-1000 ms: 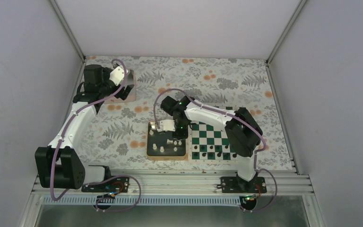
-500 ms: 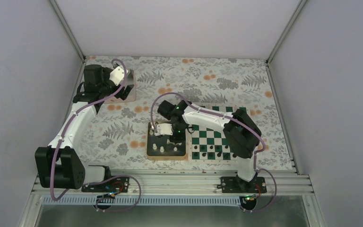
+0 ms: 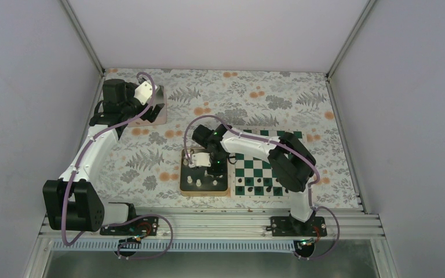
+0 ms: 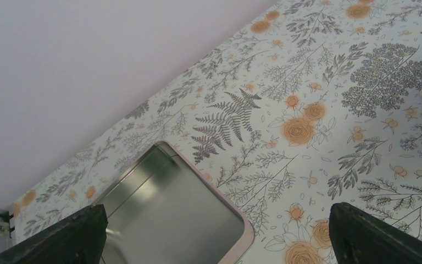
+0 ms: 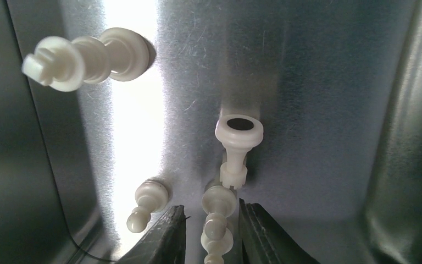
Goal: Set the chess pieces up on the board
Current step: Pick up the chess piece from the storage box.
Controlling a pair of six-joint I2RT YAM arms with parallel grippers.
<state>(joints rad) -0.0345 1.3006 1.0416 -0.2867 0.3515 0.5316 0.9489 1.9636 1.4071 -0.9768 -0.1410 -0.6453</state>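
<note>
Brushed metal all across the right wrist view: floor of the gold-rimmed tray [image 5: 318, 99], strewn with white chess pieces [image 5: 85, 58], the largest upright at upper left. Close by, a hollow-based piece [image 5: 237, 140] lying on its side, base toward the lens, and a pawn [image 5: 148, 201] just beside one fingertip. Right gripper [image 5: 211, 236] down among them, jaws narrowly apart and straddling a fourth piece [image 5: 218, 217]; sliver of tray floor visible between that piece and one finger, so flanked rather than clamped, as far as can be told. Seen from overhead, far less detail: only the right arm bent across to the gold-rimmed tray [image 3: 204, 193], gripper low over its far half, white specks along its near half. Gives instead something hidden from the wrist: the board [image 3: 255, 171] lying just beside the tray's right edge, green and white squares, tiny black pieces [image 3: 259, 189] ranked on its near rows. Places the left gripper [image 3: 153, 101] well apart too, at the far left corner over a silvery tray [image 3: 161, 113]. Settled only by the left wrist view, that pincer's state: fingers [image 4: 60, 242] spread wide at the frame's lower corners, above one rounded corner of the silvery tray and the flowered tablecloth [image 4: 307, 110].
</note>
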